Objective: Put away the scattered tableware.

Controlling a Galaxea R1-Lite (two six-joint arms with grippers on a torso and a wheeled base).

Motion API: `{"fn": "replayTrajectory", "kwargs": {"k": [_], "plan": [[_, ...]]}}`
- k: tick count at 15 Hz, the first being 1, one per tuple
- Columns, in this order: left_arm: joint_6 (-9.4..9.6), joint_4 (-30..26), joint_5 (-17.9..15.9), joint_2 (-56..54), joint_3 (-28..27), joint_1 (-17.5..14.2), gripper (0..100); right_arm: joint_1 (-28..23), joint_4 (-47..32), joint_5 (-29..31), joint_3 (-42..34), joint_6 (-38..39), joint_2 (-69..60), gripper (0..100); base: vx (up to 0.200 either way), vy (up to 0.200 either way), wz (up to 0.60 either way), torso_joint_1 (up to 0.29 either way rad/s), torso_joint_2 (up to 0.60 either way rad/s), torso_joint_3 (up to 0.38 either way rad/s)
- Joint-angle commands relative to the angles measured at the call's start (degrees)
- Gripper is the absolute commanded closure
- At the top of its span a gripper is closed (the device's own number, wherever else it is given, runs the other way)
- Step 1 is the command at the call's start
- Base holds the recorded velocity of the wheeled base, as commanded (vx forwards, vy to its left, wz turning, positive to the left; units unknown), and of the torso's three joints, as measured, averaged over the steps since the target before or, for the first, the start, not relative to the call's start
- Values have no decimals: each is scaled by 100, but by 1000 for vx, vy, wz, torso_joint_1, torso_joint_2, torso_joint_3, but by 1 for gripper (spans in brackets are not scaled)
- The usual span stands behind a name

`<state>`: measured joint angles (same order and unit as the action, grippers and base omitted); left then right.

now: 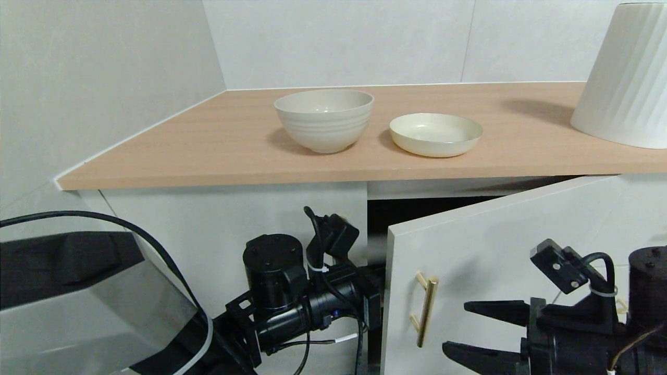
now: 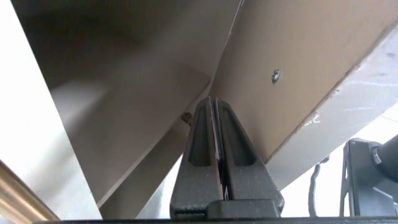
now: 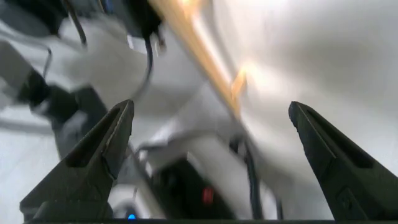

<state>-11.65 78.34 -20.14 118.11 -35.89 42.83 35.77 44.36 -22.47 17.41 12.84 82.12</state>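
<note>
and here's where we are: the cabinet door [image 1: 495,245] stands partly open, with a dark gap showing beneath the table [image 1: 172,156]. up top, nothing is put away yet. the deep bowl [image 1: 324,120] and the shallow plate [image 1: 435,134] sit side by side on the table, close but apart, and neither hand is anywhere near them. the left hand [image 2: 214,109] is down low at the door's open edge, fingers pressed together with nothing between them, pointing in along the door's inner face. the right hand [image 1: 456,328] hangs in front of the door, just beside the gold handle [image 1: 426,307], jaws spread wide and empty. by my read, getting the cabinet open is the step in hand, and both pieces of tableware are yet to be lifted and stowed inside. a white lampshade [image 1: 625,78] stands at the table's right end.
</note>
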Motion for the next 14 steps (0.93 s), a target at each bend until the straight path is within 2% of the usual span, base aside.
{"fn": "replayTrajectory", "kwargs": {"k": [1,2,4,6,12,14], "plan": [[-4,6,10,-60,-15,-2,100,-26,-780,41,-27,0,-943,0,0,0,0,0,0,0],[-12,-3,10,-69,-15,-2,100,-26,-1272,41,-1,0,-1268,0,0,0,0,0,0,0],[-12,-3,10,-78,-15,7,100,-26,-1755,102,-9,0,-1629,0,0,0,0,0,0,0],[-12,-11,10,-60,-6,50,100,-17,-1870,111,-36,0,-1708,0,0,0,0,0,0,0],[-21,-20,10,-43,-41,59,100,27,-1879,93,-132,0,-1699,0,-200,0,0,5,3,1],[-21,-91,10,63,-296,77,100,27,-1879,76,-168,-9,-1699,0,0,0,0,0,0,0]]}}
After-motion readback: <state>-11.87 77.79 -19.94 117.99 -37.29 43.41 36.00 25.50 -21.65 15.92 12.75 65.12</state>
